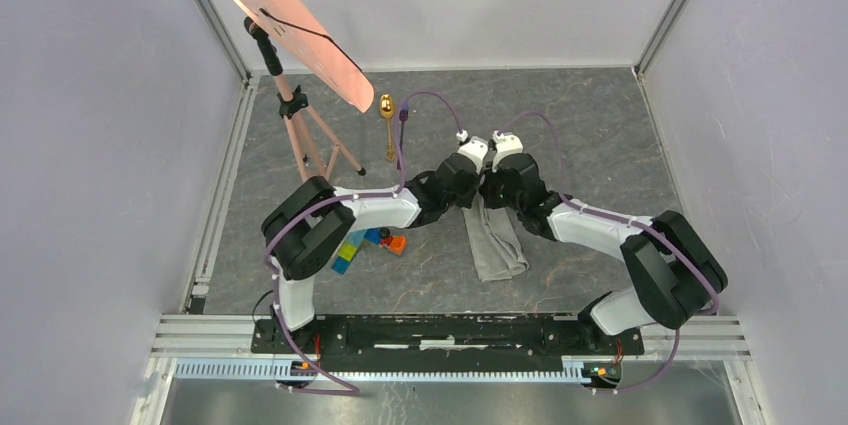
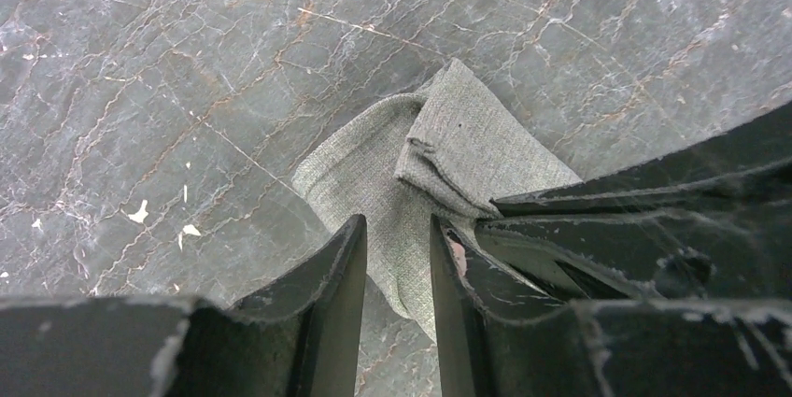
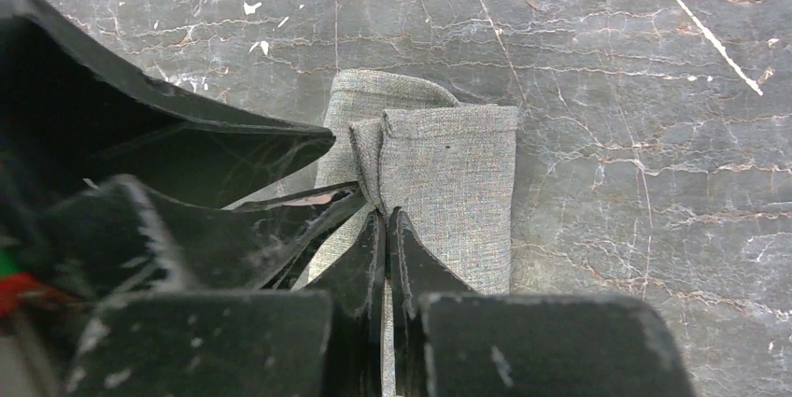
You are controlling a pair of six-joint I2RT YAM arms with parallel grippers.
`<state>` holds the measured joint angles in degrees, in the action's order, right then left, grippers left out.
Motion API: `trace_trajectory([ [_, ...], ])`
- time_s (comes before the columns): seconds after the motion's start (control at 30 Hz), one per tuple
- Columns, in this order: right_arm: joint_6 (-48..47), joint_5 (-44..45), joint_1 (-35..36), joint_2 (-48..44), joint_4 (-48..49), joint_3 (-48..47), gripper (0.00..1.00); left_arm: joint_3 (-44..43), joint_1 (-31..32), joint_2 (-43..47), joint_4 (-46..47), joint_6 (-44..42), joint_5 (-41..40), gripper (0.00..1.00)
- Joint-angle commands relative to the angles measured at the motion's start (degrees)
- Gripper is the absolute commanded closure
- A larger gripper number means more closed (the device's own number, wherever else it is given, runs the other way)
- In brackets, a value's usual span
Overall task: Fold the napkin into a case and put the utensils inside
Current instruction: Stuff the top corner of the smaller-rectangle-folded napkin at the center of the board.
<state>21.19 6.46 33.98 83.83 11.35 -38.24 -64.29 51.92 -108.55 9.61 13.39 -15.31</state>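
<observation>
The napkin [image 1: 497, 243] lies as a narrow grey-green folded strip on the marble table, between the two arms. Its far end shows in the left wrist view [image 2: 374, 173] and the right wrist view [image 3: 458, 173], with a folded flap on top. My right gripper [image 3: 386, 214] is shut on the edge of that flap. My left gripper [image 2: 399, 223] is open, its fingers astride the cloth's left edge, close beside the right gripper's fingers [image 2: 616, 196]. The gold spoon [image 1: 387, 117] and purple fork [image 1: 402, 130] lie side by side at the far middle, apart from the cloth.
Colourful toy blocks [image 1: 368, 243] lie left of the napkin by the left arm. A pink tripod [image 1: 305, 135] carrying a tilted pink board [image 1: 290, 25] stands at the far left. White walls enclose the table on three sides.
</observation>
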Motion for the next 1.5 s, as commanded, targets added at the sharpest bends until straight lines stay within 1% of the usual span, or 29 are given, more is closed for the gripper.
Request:
trace_trajectory([
  [0.0, 0.54, -1.01, -0.42, -1.91, 2.38, 0.62, 1.00, -0.65, 1.45, -2.03, 4.65, -7.07, -3.38, 0.63],
  [0.2, 0.78, -1.44, -0.58, -1.88, 2.63, 0.80, 1.00, -0.46, 1.95, -2.60, 5.86, -8.32, -3.55, 0.64],
  [0.37, 1.20, -1.69, -0.62, -1.48, 2.88, 1.06, 1.00, -1.51, 2.08, -3.94, 5.18, -9.51, -4.54, 0.69],
  [0.63, 1.57, -2.09, -0.58, -1.29, 3.07, 0.87, 1.00, -1.89, 2.14, -4.97, 4.37, -10.35, -4.29, 0.70],
  [0.7, 1.71, -2.17, -0.58, -1.13, 3.15, 0.89, 1.00, -2.06, 2.22, -5.26, 4.12, -10.65, -4.41, 0.74],
  [0.8, 1.71, -2.34, -0.58, -1.04, 3.06, 0.99, 1.00, -2.07, 2.11, -4.96, 4.18, -10.92, -4.81, 0.86],
  [0.97, 1.87, -3.44, -0.60, -0.20, 2.88, 1.06, 1.00, -2.08, 1.25, -3.01, 4.23, -8.66, -2.01, 0.97],
  [1.1, 3.15, -5.12, -0.58, 1.00, 3.19, 1.05, 1.00, -1.10, 0.90, -0.89, 5.73, -6.62, -0.17, 0.98],
  [1.33, 4.90, -8.03, -0.52, 3.28, 4.26, 1.98, 1.00, 2.18, -0.31, 1.80, 9.22, -4.00, 0.79, 0.98],
  [1.47, 4.67, -8.22, -0.53, 4.21, 3.95, 1.81, 1.00, 3.83, -0.66, 3.27, 11.54, -3.29, 2.02, 0.98],
])
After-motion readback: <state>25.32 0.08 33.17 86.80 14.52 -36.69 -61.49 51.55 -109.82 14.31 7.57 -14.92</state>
